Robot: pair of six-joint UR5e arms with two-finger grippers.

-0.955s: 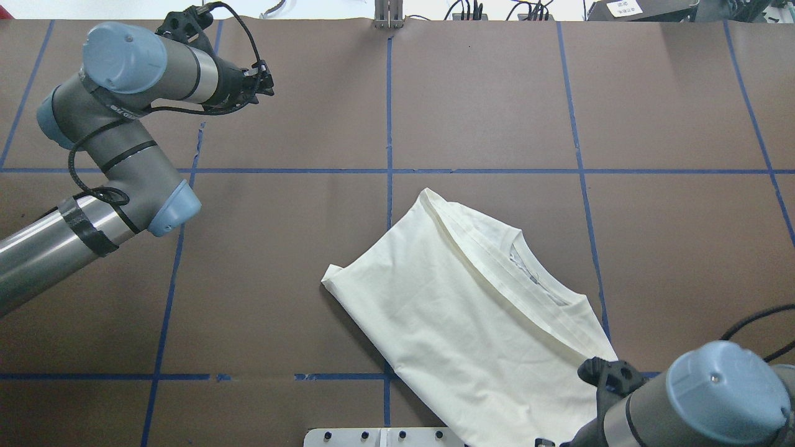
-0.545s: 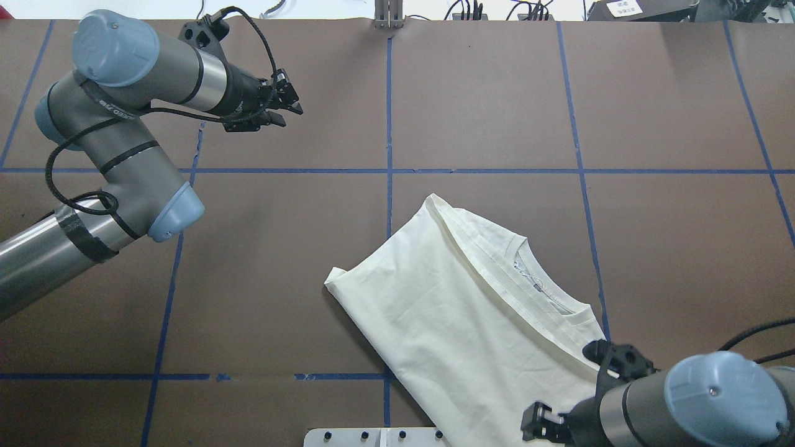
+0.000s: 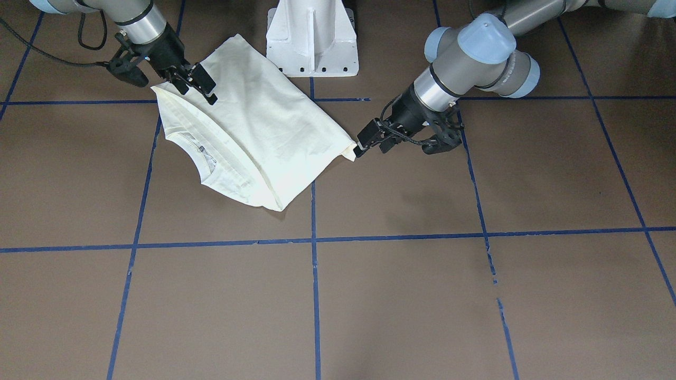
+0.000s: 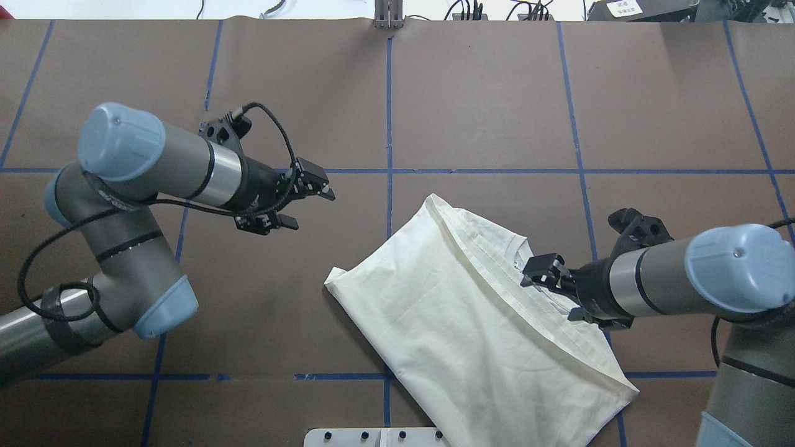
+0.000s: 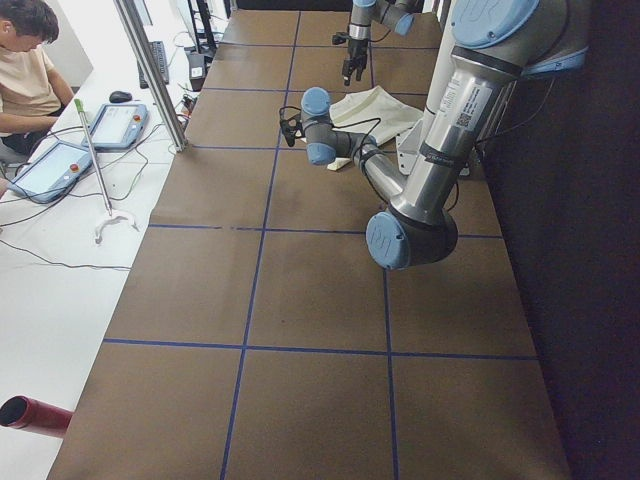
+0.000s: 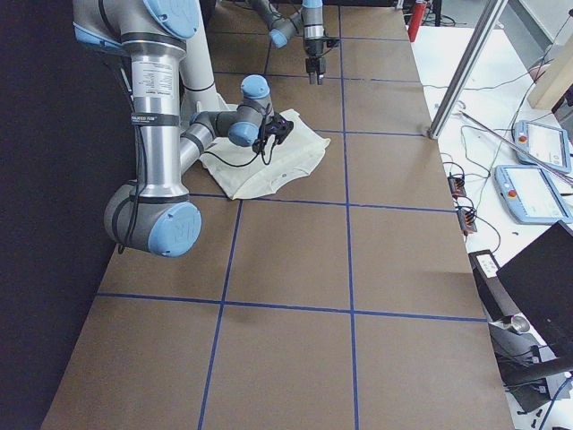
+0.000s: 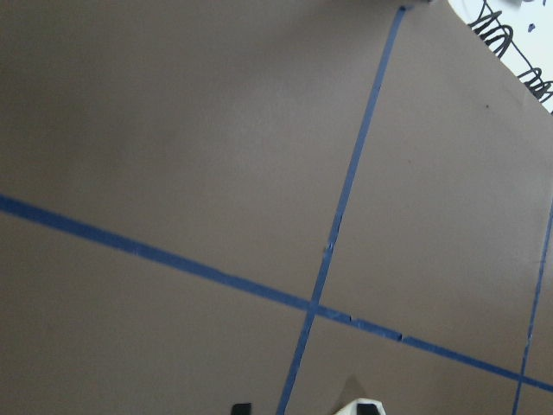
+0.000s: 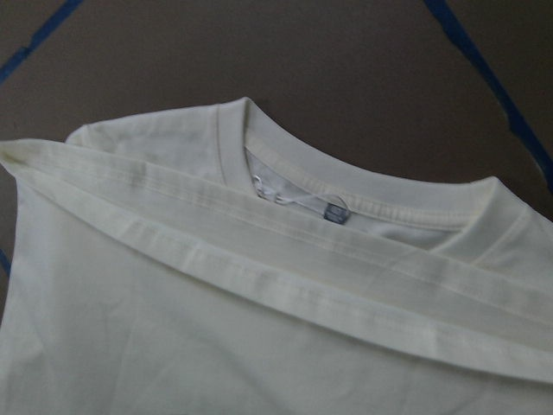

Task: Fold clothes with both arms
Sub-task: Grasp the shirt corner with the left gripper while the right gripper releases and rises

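The cream T-shirt point(image 4: 447, 310) lies folded on the brown table, plain side up, its print hidden. Its ribbed neck point(image 8: 346, 177) points to the far right. It also shows in the front view point(image 3: 264, 121). My left gripper point(image 4: 310, 208) is open and empty. It hovers above the table just beyond the shirt's left corner point(image 4: 332, 276); in the front view the left gripper point(image 3: 369, 149) sits right beside that corner. My right gripper point(image 4: 543, 282) is open and hovers over the shirt's collar area, holding nothing; it also shows in the front view point(image 3: 198, 87).
The white pedestal base point(image 3: 311, 37) stands at the near edge, right beside the shirt's lower end. Blue tape lines point(image 4: 389, 124) grid the table. A metal post point(image 4: 388, 15) stands at the far edge. An operator point(image 5: 30, 70) sits beyond the table with tablets.
My left arm has swung from the far left corner toward the shirt's left corner. My right arm has moved from the near edge up over the collar. The shirt has stayed put.
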